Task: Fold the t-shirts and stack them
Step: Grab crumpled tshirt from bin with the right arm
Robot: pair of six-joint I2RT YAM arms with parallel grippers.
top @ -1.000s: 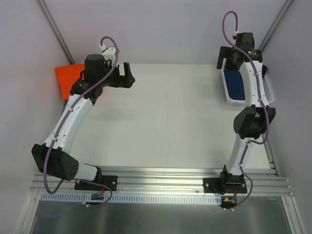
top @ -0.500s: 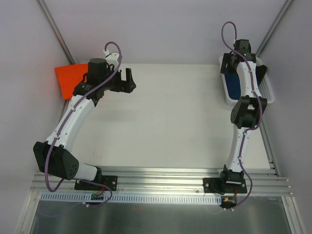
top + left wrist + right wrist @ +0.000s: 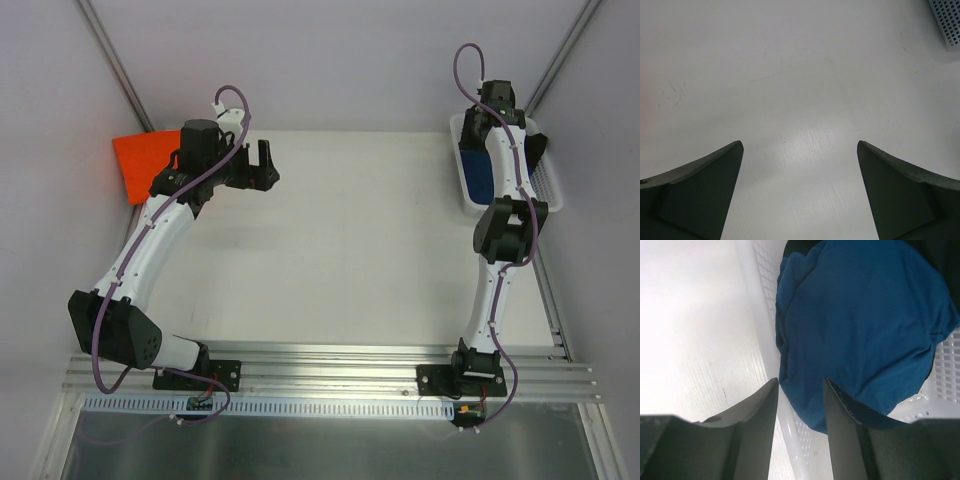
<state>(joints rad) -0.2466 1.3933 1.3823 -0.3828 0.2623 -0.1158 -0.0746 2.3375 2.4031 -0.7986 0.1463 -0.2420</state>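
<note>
1. Right gripper (image 3: 800,381): the jaws stand at a narrow gap, straddling the table-side wall of the white basket (image 3: 946,371). One finger is over the navy t-shirt (image 3: 860,320) and the other sits outside the wall. Honestly can't tell if it's pinching cloth.
2. Left gripper (image 3: 799,144): spread wide, nothing in it, hovering over the white table (image 3: 350,240), well apart from the basket.
3. The navy shirt sits bunched up inside the basket. The orange t-shirt (image 3: 140,160) lies at the table edge opposite the basket.
4. Only the top cam shows the orange shirt. The right wrist cam gives the basket's lattice up close, and the left wrist cam catches just a basket corner.
</note>
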